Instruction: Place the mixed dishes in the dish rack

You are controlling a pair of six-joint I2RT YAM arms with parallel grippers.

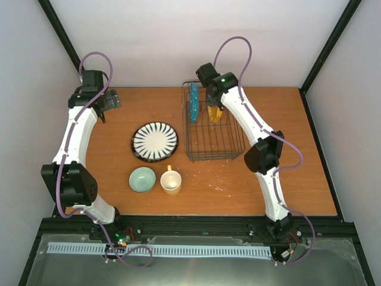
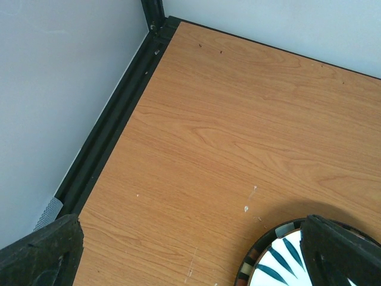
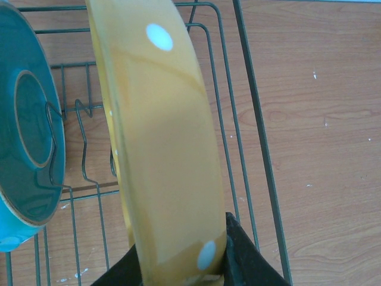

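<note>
Inside the dish rack (image 1: 215, 158), the right gripper (image 3: 184, 271) clamps a yellow-orange plate (image 3: 161, 149) on edge. The left gripper (image 2: 190, 256) hangs wide open, empty.

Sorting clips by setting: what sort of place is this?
Probably a robotics lab cell, not a kitchen: a wooden table boxed in by plain white walls with black frame rails, and a wire dish rack.
</note>
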